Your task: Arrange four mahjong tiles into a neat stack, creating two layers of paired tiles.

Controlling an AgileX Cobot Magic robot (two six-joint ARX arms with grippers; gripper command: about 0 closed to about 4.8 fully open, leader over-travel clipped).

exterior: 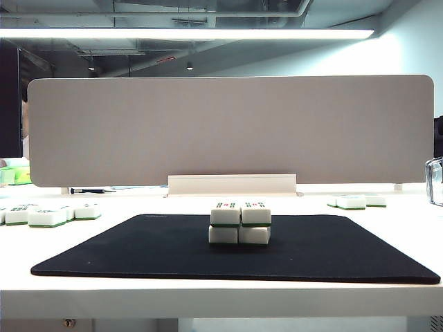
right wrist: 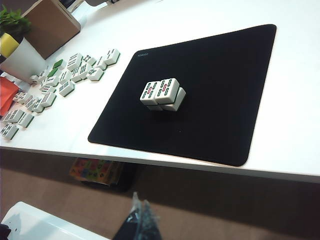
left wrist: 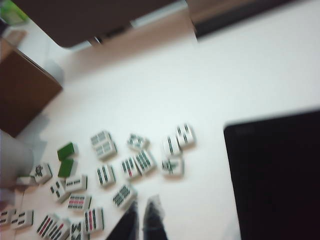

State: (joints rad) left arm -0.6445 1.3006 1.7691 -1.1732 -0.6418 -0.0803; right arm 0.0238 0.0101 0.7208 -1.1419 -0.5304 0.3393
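Observation:
The four mahjong tiles stand as the stack point(exterior: 240, 223) in the middle of the black mat point(exterior: 138, 249). Two white tiles lie face up on two more, with the top pair set a little off the lower pair. The right wrist view shows the same stack point(right wrist: 162, 94) from above on the mat point(right wrist: 220, 90). Neither gripper appears in the exterior view. My left gripper point(left wrist: 142, 207) is shut and holds nothing; it hangs over the white table beside loose tiles, off the mat's point(left wrist: 280, 175) edge. My right gripper point(right wrist: 139, 202) is shut and empty, out past the table's front edge.
Several loose tiles point(exterior: 48, 214) point(left wrist: 105, 165) point(right wrist: 60, 80) lie on the table left of the mat, and a few more point(exterior: 356, 202) at the back right. A grey partition board point(exterior: 228, 131) closes the back. A cardboard box point(right wrist: 50, 25) and a white pot point(right wrist: 17, 57) stand at the far left.

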